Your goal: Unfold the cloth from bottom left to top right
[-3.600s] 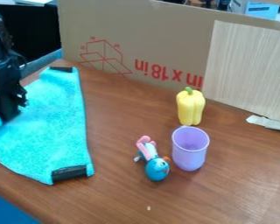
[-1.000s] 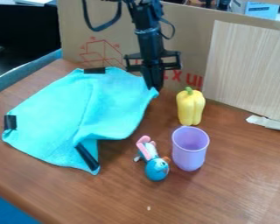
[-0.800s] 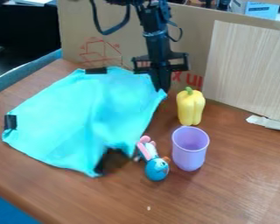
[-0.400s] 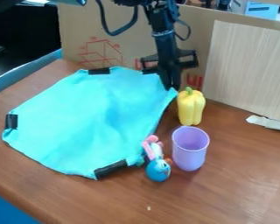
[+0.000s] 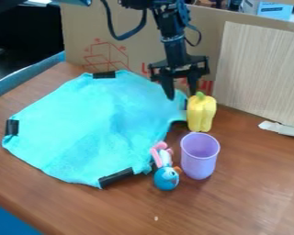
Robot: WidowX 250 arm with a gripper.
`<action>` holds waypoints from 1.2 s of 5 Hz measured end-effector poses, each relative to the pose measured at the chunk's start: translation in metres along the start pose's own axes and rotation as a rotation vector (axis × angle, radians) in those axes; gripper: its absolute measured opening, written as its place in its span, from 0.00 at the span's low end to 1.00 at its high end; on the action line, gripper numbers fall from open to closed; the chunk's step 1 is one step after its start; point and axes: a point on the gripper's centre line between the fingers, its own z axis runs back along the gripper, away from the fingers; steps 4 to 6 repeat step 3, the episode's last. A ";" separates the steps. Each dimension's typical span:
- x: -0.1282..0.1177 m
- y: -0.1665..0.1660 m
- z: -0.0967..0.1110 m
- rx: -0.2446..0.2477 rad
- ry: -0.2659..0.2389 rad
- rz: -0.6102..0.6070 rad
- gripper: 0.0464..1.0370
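At the far right of the turquoise cloth (image 5: 91, 124), spread on the brown counter (image 5: 235, 202), the black gripper (image 5: 181, 95) hangs with fingers apart, the unfolding seemingly finished and only a lift clear needed.

Lay on the counter (image 5: 235, 202) as a turquoise cloth (image 5: 91, 124), mostly spread out, black-patched in three places, rumpled at right.

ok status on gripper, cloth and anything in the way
Gripper open, at upper right of cloth. Cloth mostly spread out. Blue toy and yellow pepper close by its right side.
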 end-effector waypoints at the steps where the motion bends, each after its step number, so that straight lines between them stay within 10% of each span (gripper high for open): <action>1: -0.007 -0.006 0.022 -0.028 -0.008 -0.035 0.96; 2: -0.014 0.004 0.063 -0.059 -0.033 -0.105 0.96; 3: -0.026 0.040 0.103 0.027 0.012 -0.218 0.96; 6: -0.026 0.040 0.103 0.027 0.012 -0.218 0.96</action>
